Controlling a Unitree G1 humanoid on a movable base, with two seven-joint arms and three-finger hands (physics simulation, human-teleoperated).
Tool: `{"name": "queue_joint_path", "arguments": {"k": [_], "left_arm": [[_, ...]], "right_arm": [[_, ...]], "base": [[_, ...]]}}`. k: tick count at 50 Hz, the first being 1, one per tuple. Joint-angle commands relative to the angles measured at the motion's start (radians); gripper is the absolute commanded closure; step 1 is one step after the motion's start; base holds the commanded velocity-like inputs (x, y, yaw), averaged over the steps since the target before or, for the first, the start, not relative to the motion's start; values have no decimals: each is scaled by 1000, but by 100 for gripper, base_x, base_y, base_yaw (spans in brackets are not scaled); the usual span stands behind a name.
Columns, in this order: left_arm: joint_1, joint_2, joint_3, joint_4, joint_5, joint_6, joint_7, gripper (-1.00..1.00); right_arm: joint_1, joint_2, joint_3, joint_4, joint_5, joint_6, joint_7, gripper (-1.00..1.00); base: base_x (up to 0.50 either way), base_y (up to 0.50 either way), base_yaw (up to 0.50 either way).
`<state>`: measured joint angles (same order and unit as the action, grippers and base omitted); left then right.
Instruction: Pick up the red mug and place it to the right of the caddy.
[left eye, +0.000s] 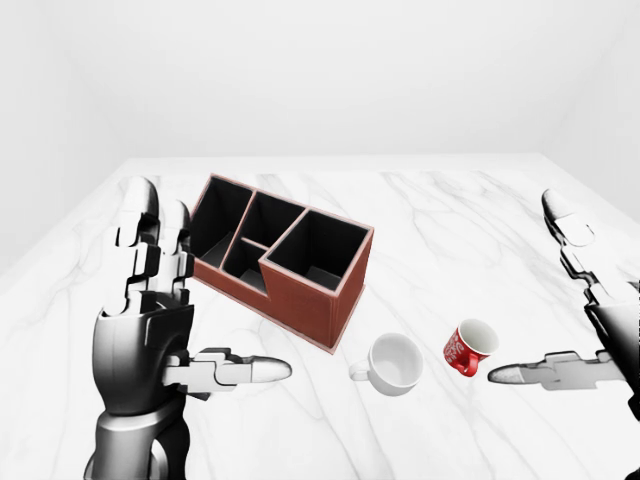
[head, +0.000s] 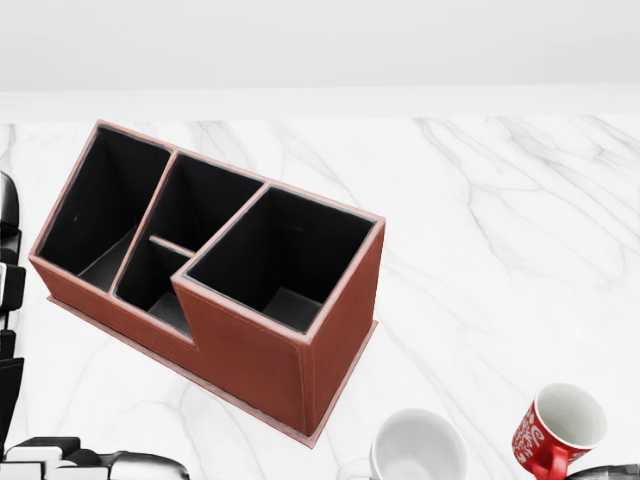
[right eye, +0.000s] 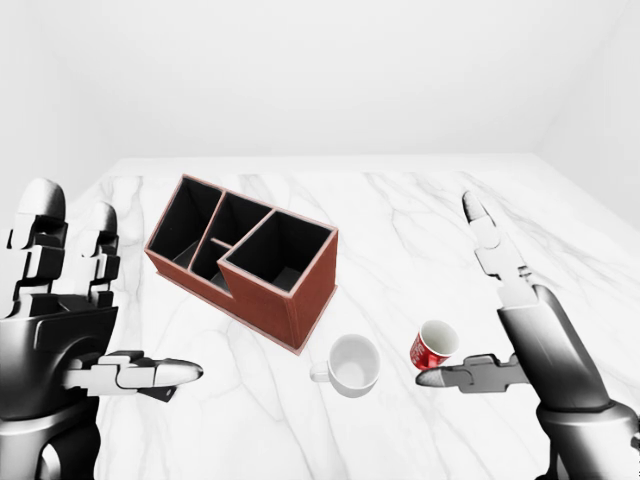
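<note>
Both robot hands stand with fingers spread apart, holding nothing: the left robot hand (left eye: 150, 330) rises at the near left of the marble bench (left eye: 470, 210), and the right robot hand (right eye: 510, 330) sits at the near right, its thumb tip just beside the red mug (right eye: 434, 346). Between them the brown caddy (head: 215, 275) stands angled. Upright, the red mug stands right of a white mug (left eye: 393, 364).
</note>
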<state>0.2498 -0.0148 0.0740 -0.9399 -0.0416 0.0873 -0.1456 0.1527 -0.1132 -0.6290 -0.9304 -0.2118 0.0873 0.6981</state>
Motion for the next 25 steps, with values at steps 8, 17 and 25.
{"name": "queue_joint_path", "arguments": {"k": [8, 17, 25], "left_arm": [[-2, -1, -2, -5, 5, 0, 0, -100], [1, 0, -10, 10, 10, 0, 2, -100], [3, 1, -13, 12, 12, 0, 2, -100]], "right_arm": [[22, -29, -50, 62, -99, 0, 0, -98], [38, -10, -69, 63, -145, 0, 0, -98], [43, -11, -67, 105, -176, 0, 0, -98]], "base": [[0, 0, 0], [0, 0, 0], [0, 0, 0]]}}
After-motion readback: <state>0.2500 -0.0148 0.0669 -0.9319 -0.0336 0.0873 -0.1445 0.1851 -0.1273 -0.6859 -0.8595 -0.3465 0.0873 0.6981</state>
